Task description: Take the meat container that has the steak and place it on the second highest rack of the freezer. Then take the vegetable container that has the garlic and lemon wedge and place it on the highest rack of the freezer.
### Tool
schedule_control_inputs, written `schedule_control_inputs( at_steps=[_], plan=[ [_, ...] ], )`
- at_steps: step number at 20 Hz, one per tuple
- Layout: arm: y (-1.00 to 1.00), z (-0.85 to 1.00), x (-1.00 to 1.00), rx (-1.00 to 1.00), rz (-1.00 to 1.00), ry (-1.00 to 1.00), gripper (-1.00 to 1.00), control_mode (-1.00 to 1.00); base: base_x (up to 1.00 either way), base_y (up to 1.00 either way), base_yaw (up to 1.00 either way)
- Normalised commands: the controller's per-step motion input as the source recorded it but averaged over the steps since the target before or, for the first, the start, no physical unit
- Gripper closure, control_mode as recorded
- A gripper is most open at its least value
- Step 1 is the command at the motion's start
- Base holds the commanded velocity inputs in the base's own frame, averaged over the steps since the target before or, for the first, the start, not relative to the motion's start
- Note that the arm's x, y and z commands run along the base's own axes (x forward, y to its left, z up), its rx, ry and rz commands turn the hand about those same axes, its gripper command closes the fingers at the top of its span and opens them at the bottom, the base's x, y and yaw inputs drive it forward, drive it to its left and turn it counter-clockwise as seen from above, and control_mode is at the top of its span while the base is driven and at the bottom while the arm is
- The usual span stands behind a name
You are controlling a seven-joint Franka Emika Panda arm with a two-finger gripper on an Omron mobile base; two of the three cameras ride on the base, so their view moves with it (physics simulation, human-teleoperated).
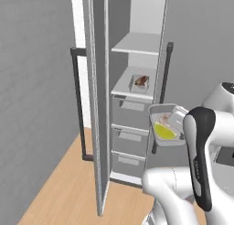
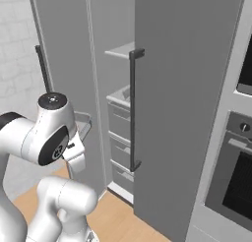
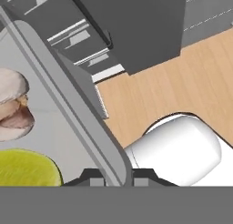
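The freezer (image 1: pixel 137 45) stands open, with white shelf boards above three grey drawer fronts. On its second highest shelf rests the meat container (image 1: pixel 140 83) with the dark steak (image 1: pixel 143 79) inside. In front of the drawers, the vegetable container (image 1: pixel 157 110) hangs in the air, holding the yellow-green lemon wedge (image 1: pixel 164 131) and the pale garlic (image 1: pixel 164 117). My gripper (image 3: pixel 117 178) is shut on that tray's rim (image 3: pixel 86 123). The lemon wedge (image 3: pixel 27 166) and garlic (image 3: pixel 11 104) lie to the rim's left in the hand view. The highest shelf is bare.
The freezer's open door (image 1: pixel 97 105) with its black bar handle (image 1: pixel 77 105) stands to the left. A closed grey door with a dark handle (image 2: pixel 133 108) flanks the right side. A dark-glass oven (image 2: pixel 236 187) lies further right. Wooden floor (image 1: pixel 64 187) is below.
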Motion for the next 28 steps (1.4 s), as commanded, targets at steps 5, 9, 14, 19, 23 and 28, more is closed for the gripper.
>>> schedule_control_inputs(
  at_steps=[5, 9, 14, 19, 23, 28],
  plan=[
    [0.00, 0.00, 0.00, 0.00, 0.00, 0.00, 1.00, 1.00, 0.26, 0.02, -0.14],
    [0.00, 0.00, 0.00, 0.00, 0.00, 0.00, 1.00, 1.00, 0.47, -0.06, 0.00],
    [0.00, 0.00, 0.00, 0.00, 0.00, 0.00, 1.00, 1.00, 0.64, 0.00, 0.00],
    [0.00, 0.00, 0.00, 0.00, 0.00, 0.00, 1.00, 1.00, 0.57, 0.21, -0.04],
    [0.00, 0.00, 0.00, 0.00, 0.00, 0.00, 1.00, 1.00, 0.26, 0.81, -0.17],
    [0.00, 0.00, 0.00, 0.00, 0.00, 0.00, 1.00, 1.00, 0.40, 0.24, -0.14]
  ],
)
